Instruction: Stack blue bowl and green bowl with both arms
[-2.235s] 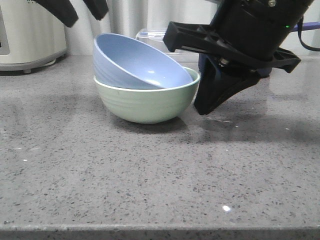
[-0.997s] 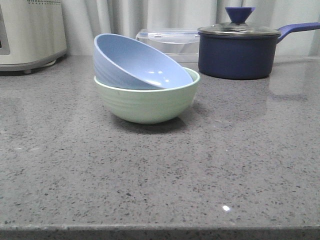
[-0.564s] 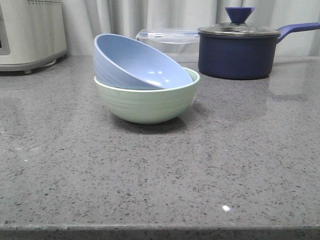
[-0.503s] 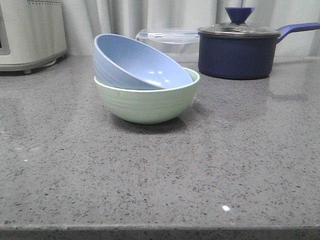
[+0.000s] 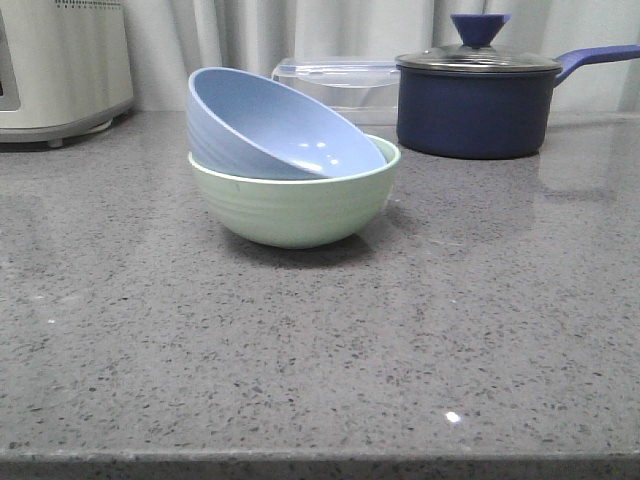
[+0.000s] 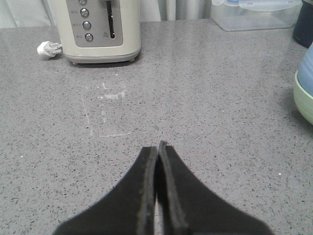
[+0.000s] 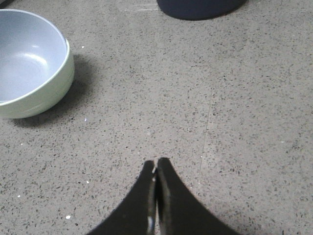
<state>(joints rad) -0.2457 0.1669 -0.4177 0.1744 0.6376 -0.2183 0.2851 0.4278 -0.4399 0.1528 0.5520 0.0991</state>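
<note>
The blue bowl (image 5: 275,125) sits tilted inside the green bowl (image 5: 295,205) on the grey counter, its rim raised on the left. In the right wrist view the blue bowl (image 7: 27,61) lies within the green bowl (image 7: 46,93), well away from my right gripper (image 7: 156,164), which is shut and empty over bare counter. In the left wrist view my left gripper (image 6: 158,147) is shut and empty; only an edge of the green bowl (image 6: 304,100) and the blue bowl (image 6: 306,76) shows far off. Neither gripper shows in the front view.
A dark navy lidded saucepan (image 5: 475,100) stands at the back right, a clear lidded container (image 5: 335,85) behind the bowls, and a cream appliance (image 5: 60,65) at the back left, with a white plug (image 6: 48,48) beside it. The counter's front edge (image 5: 320,458) is near.
The right arm that stood beside the bowls, and the left gripper fingers above them, have withdrawn out of the front view. The bowls have not moved.
</note>
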